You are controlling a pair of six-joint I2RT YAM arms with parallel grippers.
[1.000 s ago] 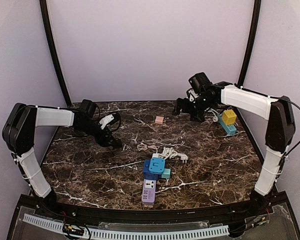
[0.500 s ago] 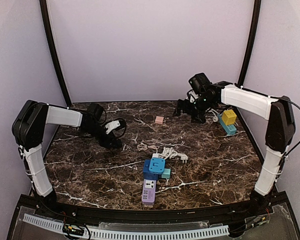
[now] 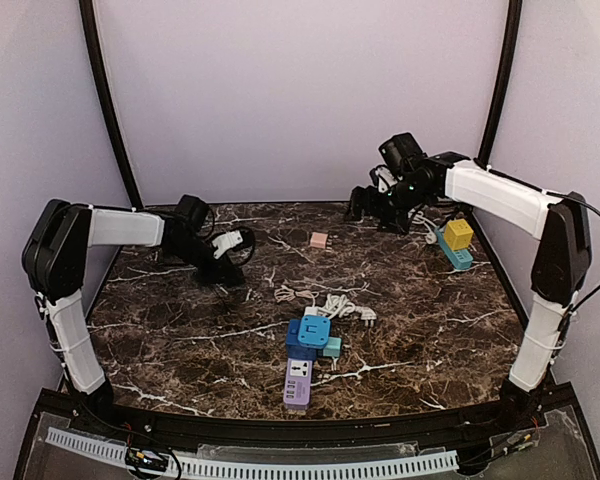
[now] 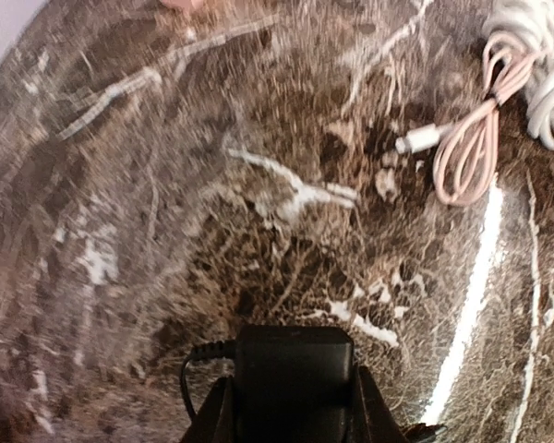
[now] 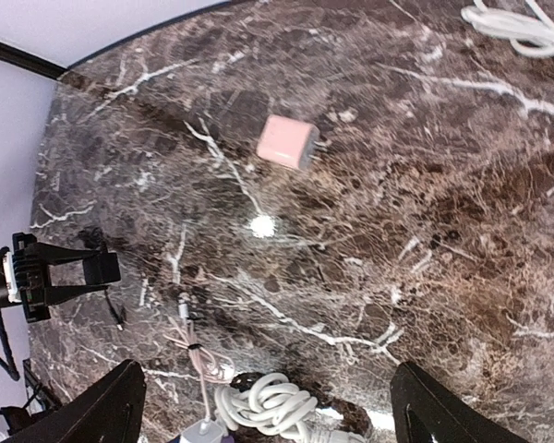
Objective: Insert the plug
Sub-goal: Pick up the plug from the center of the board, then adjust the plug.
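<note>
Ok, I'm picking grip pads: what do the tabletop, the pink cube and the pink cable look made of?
Tabletop: polished marble or a marble-look laminate, dark brown with white veins and glare spots.
Pink cube: likely moulded plastic with a matte finish, smooth faces and rounded edges.
Pink cable: probably a soft rubbery sheath, since it lies in loose loops.

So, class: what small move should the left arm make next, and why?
Probably lift the black adapter slightly. The left gripper clasps its sides low over the marble table, and the purple power strip lies well apart, nearer the front middle.
</note>
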